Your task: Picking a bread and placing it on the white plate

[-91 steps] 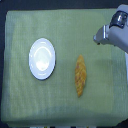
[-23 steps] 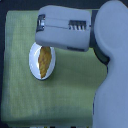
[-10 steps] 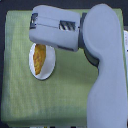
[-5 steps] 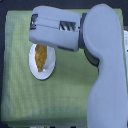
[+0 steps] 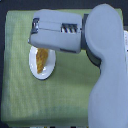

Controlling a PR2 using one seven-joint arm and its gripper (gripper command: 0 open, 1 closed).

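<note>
The white plate [image 5: 44,74] sits on the green cloth on the exterior view's left. The golden-orange bread [image 5: 41,60] lies on it, its upper end hidden under my arm. My gripper [image 5: 41,45] hangs directly over the plate's far half, seen from above as a bulky grey block. Its fingers are hidden beneath that block, so I cannot tell whether they are open or shut, or whether they touch the bread.
A green cloth [image 5: 30,105] covers the table, and its edges show at the front and on the exterior view's left. My large grey arm [image 5: 107,75] covers the exterior view's right side from top to bottom.
The bread, earlier on the cloth to the plate's right, now lies on the plate. My arm came from the far right corner to above the plate. In the last second it barely moved.
</note>
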